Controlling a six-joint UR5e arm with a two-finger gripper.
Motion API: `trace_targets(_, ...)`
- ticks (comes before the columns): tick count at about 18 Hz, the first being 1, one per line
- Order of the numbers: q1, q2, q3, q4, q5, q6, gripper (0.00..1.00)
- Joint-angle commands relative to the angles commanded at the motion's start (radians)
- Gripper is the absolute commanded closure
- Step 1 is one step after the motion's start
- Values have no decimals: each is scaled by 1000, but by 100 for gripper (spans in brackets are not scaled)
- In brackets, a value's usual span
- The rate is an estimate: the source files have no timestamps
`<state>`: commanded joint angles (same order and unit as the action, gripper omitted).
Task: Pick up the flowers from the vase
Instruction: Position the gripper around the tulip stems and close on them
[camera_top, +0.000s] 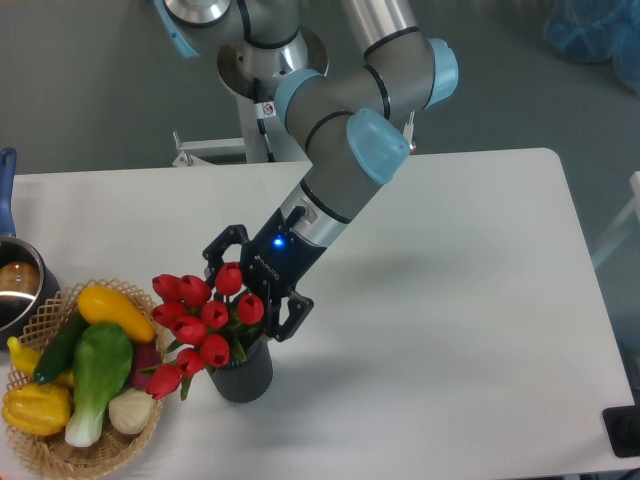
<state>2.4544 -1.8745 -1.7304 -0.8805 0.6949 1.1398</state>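
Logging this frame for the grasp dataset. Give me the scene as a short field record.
gripper: open, fingers either side of the rightmost buds
flowers: red tulip bunch, stems in the vase, not lifted
vase: dark grey, ribbed, upright on the table
basket: wicker, left of the vase, holding vegetables
pot: metal with blue handle, at the left edge
contact: cannot tell whether the fingers touch the buds

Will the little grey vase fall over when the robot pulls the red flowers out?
It might. The vase looks small and narrow, and the flowers spread wider than its mouth, so it seems top-heavy. The bunch leans left, toward the basket, so a tip would probably go that way. The open gripper holds nothing steady.
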Motion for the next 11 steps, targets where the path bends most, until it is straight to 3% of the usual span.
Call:
trace_targets(5, 0, 0, 5, 0, -21, -5, 0)
trace_targets(9, 0, -2, 5, 0, -20, -5, 17)
trace_targets(11, 0, -2, 5, 0, -18, -3, 18)
